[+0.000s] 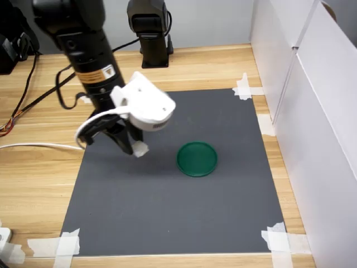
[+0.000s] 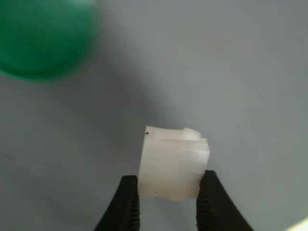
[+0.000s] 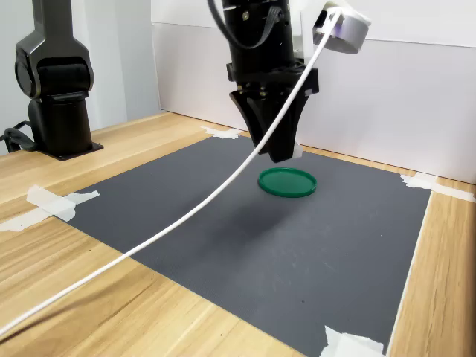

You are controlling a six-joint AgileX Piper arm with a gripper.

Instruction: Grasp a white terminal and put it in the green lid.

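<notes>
With the terminal point(image 2: 173, 163) pinched between the hand's point(image 2: 167, 190) near-closed jaws, carry is underway; next: centre over the lid point(image 1: 197, 158), release.

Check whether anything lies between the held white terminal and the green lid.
Nothing visible does. The tool grips the white terminal above bare dark mat, and the green lid sits open and empty, to its right in the first exterior view.
</notes>
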